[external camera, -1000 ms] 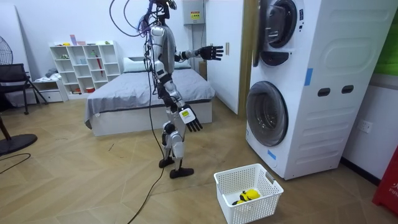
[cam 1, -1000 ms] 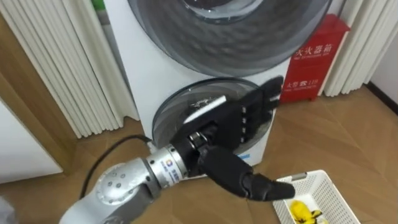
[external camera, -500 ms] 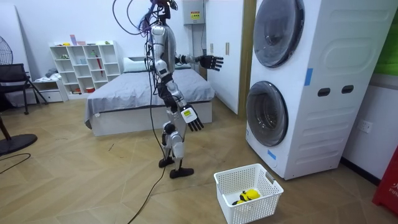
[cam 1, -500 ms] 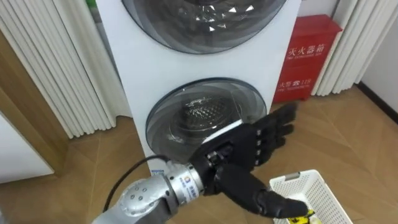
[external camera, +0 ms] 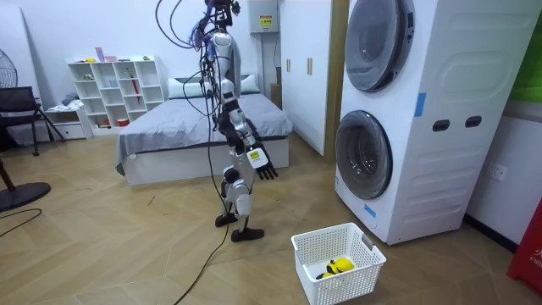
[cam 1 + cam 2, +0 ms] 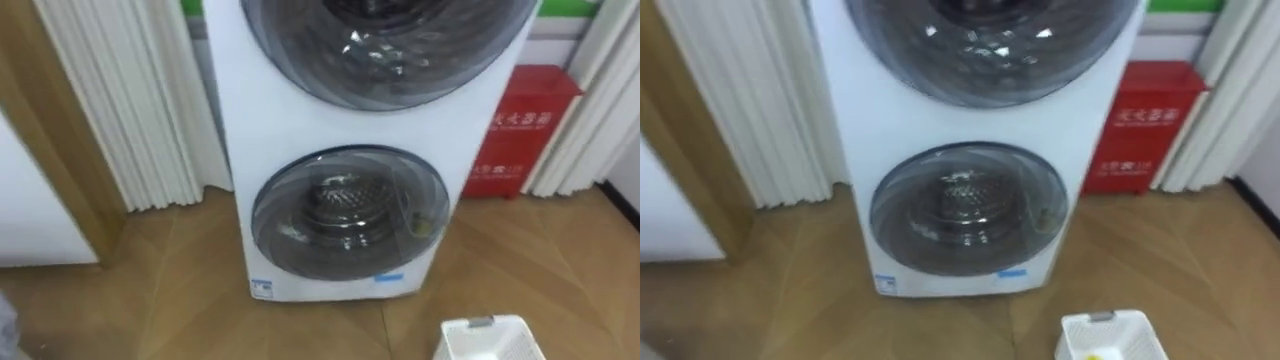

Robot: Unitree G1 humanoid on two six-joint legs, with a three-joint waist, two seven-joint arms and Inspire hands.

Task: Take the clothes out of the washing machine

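Now the robot is standing on the floor (image 5: 127,246) between the bed (image 5: 169,127) and the stacked washing machine (image 5: 440,119), facing it. Its right robot hand (image 5: 262,167) is hanging low at its side, fingers spread wide, holding nothing. The lower door (image 6: 345,215) is sitting shut mid-frame; the drum behind its glass looks empty. At lower right, a white basket (image 5: 360,280) is holding something yellow (image 5: 339,266).

My head cameras sit close to the washing machine (image 6: 300,130), tilted down and facing its lower door (image 6: 348,212) square on (the two eyes differ only by a small sideways offset). The room camera stands well back, side-on to the robot, seeing the machine obliquely. Both share that door and the basket (image 6: 470,335).
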